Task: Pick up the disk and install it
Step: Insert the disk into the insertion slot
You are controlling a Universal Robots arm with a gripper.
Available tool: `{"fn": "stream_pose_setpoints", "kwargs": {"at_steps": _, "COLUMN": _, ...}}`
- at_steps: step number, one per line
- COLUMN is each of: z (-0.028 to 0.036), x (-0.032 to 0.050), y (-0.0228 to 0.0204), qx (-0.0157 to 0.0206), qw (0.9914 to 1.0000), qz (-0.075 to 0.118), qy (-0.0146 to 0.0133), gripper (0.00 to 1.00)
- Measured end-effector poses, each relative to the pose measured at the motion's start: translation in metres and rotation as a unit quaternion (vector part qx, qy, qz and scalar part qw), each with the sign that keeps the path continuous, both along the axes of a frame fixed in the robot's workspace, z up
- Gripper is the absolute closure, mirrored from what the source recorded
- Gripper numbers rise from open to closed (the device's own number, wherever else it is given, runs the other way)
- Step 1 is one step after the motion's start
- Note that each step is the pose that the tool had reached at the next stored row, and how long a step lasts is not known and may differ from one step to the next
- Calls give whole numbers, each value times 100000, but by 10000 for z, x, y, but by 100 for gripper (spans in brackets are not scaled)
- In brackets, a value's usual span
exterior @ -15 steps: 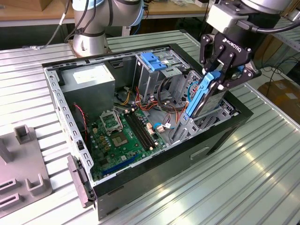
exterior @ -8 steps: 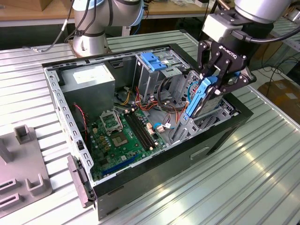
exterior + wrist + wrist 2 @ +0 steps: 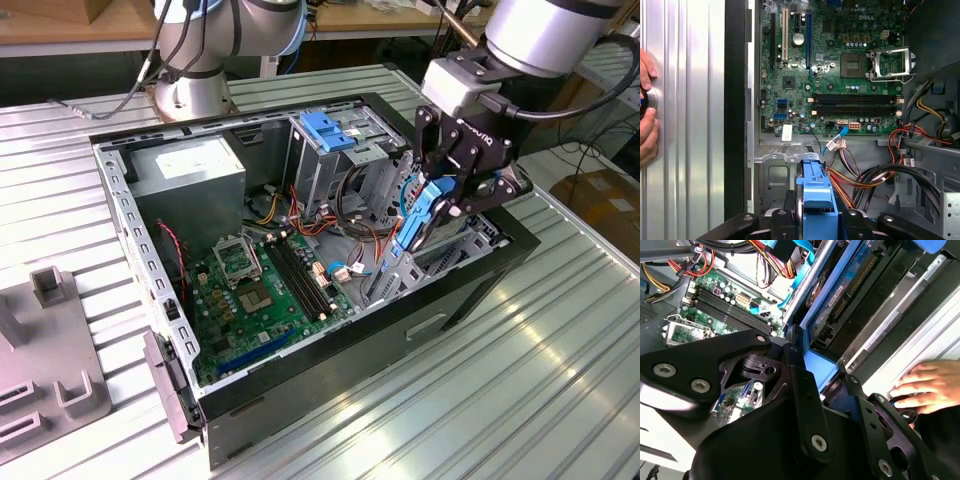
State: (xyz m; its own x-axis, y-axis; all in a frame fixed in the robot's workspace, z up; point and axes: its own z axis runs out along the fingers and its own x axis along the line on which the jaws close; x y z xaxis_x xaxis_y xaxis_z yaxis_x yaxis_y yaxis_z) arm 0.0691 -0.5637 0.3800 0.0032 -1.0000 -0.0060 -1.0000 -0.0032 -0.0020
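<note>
The disk (image 3: 412, 222) is a silver-grey drive in a bright blue carrier frame. It stands on edge and tilted inside the open computer case (image 3: 470, 290), at the exterior view's right side, with its lower end down near a metal bay. My gripper (image 3: 436, 200) is shut on its upper part. In the second wrist view the black fingers (image 3: 802, 385) clamp the blue frame of the disk (image 3: 821, 365). In the first wrist view the disk's blue end tab (image 3: 815, 192) sticks out between the fingers (image 3: 782, 215), above the case floor.
A green motherboard (image 3: 265, 285), loose red, yellow and black cables (image 3: 355, 215), a power supply (image 3: 190, 170) and an upright metal cage with a blue top (image 3: 325, 130) crowd the case. A person's hand (image 3: 920, 385) rests on the ribbed table beside the case. A grey fixture (image 3: 50, 350) lies at the exterior view's left.
</note>
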Motion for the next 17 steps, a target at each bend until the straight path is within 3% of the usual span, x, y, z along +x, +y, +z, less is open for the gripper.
{"fn": "stream_pose_setpoints", "kwargs": {"at_steps": 10, "z": -211, "x": 0, "y": 0, "qx": -2, "qw": 100000, "qz": 1, "qy": 4, "gripper": 63}}
{"fn": "stream_pose_setpoints", "kwargs": {"at_steps": 15, "z": -215, "x": 0, "y": -1, "qx": -9, "qw": 100000, "qz": 2, "qy": 3, "gripper": 63}}
{"fn": "stream_pose_setpoints", "kwargs": {"at_steps": 17, "z": -215, "x": 0, "y": -1, "qx": -16, "qw": 100000, "qz": 3, "qy": 2, "gripper": 56}}
